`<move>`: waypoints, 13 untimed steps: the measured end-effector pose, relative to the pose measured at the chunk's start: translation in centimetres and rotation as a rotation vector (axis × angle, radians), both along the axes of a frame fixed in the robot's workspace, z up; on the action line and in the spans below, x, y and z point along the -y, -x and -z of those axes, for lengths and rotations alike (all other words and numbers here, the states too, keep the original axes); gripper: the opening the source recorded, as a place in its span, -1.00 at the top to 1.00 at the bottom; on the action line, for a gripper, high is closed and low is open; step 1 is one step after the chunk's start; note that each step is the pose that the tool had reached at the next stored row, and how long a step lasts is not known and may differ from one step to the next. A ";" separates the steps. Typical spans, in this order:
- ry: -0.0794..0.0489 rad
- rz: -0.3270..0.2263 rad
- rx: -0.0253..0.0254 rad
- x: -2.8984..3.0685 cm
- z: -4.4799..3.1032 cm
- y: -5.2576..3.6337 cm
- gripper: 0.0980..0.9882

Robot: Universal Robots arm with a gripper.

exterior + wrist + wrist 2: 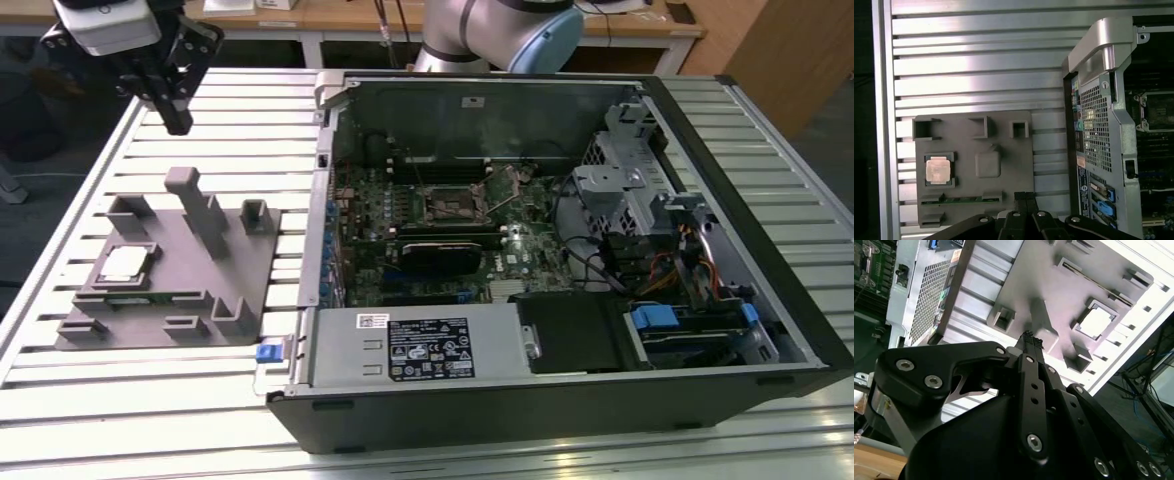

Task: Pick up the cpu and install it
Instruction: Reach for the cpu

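Observation:
The cpu [123, 263] is a small pale square chip lying flat in a recess of the grey plastic fixture [187, 292] on the exterior view's left. It also shows as the cpu [937, 170] in the first wrist view and the cpu [1095, 323] in the second wrist view. My gripper [176, 122] hangs high above the table behind the fixture, well apart from the chip. Its black fingers [1020, 197] are pressed together with nothing between them, and my gripper [1029, 340] looks the same in the second wrist view. The motherboard's dark socket [450, 205] sits inside the open computer case [561, 405].
The fixture carries several upright blocks, the tallest [200, 210] near its middle. The case wall [1099, 115] rises beside the fixture. A power supply [414, 345] and drive bays [694, 330] fill the case's near side. The slatted metal table [227, 110] lies beneath everything.

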State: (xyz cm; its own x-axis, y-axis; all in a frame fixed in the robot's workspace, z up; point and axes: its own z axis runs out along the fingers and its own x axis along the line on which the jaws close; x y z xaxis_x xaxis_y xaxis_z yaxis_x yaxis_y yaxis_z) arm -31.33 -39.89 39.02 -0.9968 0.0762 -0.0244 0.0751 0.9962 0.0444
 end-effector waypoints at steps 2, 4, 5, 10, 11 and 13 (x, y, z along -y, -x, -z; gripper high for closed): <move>0.000 0.000 0.0000 0.00 0.00 0.22 0.98; 0.000 0.000 0.0000 0.00 0.01 0.42 0.98; 0.000 0.000 0.0000 0.00 0.01 0.51 0.98; 0.000 0.000 -0.0001 0.00 0.02 1.05 0.98; 0.000 0.000 -0.0001 0.00 0.03 1.17 0.98; 0.000 0.000 0.0000 0.00 0.03 1.38 0.98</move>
State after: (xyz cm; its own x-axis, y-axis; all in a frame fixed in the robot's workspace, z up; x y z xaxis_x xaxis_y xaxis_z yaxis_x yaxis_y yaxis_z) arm -32.72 -39.89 38.99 -0.9968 0.0762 -0.0244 0.0751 0.9962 0.0444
